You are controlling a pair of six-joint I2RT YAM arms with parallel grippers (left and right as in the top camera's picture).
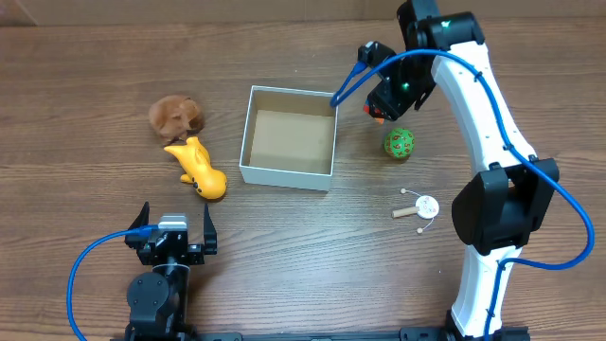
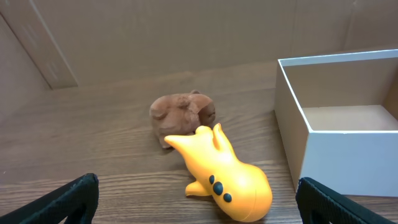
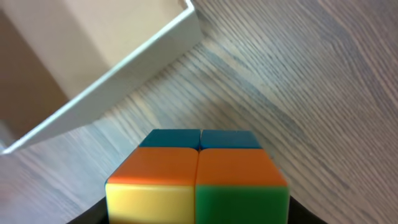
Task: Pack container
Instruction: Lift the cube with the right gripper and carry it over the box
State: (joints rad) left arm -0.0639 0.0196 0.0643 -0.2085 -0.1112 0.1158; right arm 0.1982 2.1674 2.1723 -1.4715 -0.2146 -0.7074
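Note:
The container [image 1: 284,175] is a square white box with a brown inside, mid-table; it also shows in the left wrist view [image 2: 348,155] and the right wrist view [image 3: 112,81]. My right gripper [image 1: 381,102] is shut on a multicoloured puzzle cube [image 3: 198,174], orange, yellow, green and blue, held just right of the container's far right corner; a small orange bit of it shows in the overhead view [image 1: 377,116]. My left gripper [image 1: 175,225] is open and empty near the front left edge, with its fingers [image 2: 199,211] facing a yellow toy [image 2: 227,177].
A brown plush [image 1: 176,116] and the yellow toy [image 1: 197,169] lie left of the container. A green patterned ball [image 1: 399,143] and a small white rattle drum [image 1: 421,207] lie to its right.

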